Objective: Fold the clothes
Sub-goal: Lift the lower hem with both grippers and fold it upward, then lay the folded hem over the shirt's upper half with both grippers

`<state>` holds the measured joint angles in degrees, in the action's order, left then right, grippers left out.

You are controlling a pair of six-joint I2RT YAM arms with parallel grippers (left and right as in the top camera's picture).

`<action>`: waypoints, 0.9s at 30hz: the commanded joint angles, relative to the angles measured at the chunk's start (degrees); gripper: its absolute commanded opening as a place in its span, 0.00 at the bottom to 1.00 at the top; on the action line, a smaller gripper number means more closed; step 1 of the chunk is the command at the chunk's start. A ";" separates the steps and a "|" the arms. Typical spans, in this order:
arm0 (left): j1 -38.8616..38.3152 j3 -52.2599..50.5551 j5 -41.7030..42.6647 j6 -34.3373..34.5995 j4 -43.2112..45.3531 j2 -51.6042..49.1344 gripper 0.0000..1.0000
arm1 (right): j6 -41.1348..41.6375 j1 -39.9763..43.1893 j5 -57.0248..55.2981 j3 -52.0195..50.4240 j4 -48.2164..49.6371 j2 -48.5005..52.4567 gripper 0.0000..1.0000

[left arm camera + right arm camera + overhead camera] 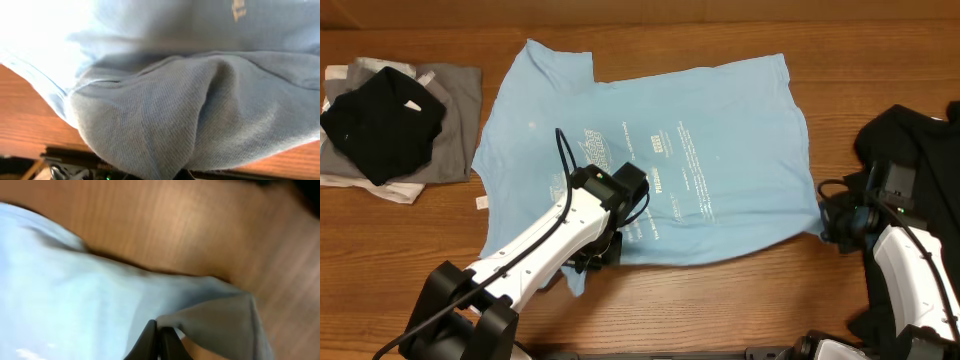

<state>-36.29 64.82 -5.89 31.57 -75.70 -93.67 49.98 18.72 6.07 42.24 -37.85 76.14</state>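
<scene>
A light blue T-shirt [720, 150] with white print lies spread on the wooden table. My left gripper [595, 258] is at its near left hem. In the left wrist view bunched blue cloth [175, 110] fills the frame, gathers down into the jaws and hides the fingers. My right gripper [832, 225] is at the shirt's near right corner. In the right wrist view its two dark fingers [160, 330] are pressed together on a fold of the shirt's edge [215, 320], just above the table.
A stack of folded clothes [380, 125], black on grey and white, sits at the far left. A black garment [920, 140] lies at the right edge, behind the right arm. Bare wooden table [720, 300] runs along the front.
</scene>
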 commanded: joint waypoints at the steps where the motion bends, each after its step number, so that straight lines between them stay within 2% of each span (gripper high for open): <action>1: -0.07 2.82 -5.77 -0.31 -0.35 -0.28 0.04 | 1.49 -0.02 2.69 1.84 3.67 0.09 0.04; 5: 1.25 2.97 -8.85 0.42 -0.07 -0.28 0.04 | 1.29 -0.76 6.69 1.84 8.66 0.22 0.04; 9: 5.81 3.48 -9.09 3.43 1.03 -0.28 0.04 | 1.64 -3.76 7.10 1.81 12.26 0.50 0.04; 12: 8.72 4.74 -9.22 3.13 2.75 -0.28 0.04 | 2.86 -6.91 6.86 1.81 15.19 0.50 0.04; 20: 11.87 6.49 -10.32 0.09 13.70 -0.31 0.04 | 6.03 -12.98 2.56 1.81 21.53 0.90 0.04; 27: 13.92 6.49 -18.95 0.17 17.53 -0.35 0.04 | 8.61 -13.84 -0.13 1.81 24.28 6.27 0.04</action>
<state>-23.79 70.04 -17.80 32.47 -58.87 -93.67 56.16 5.10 8.95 42.81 -14.55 79.44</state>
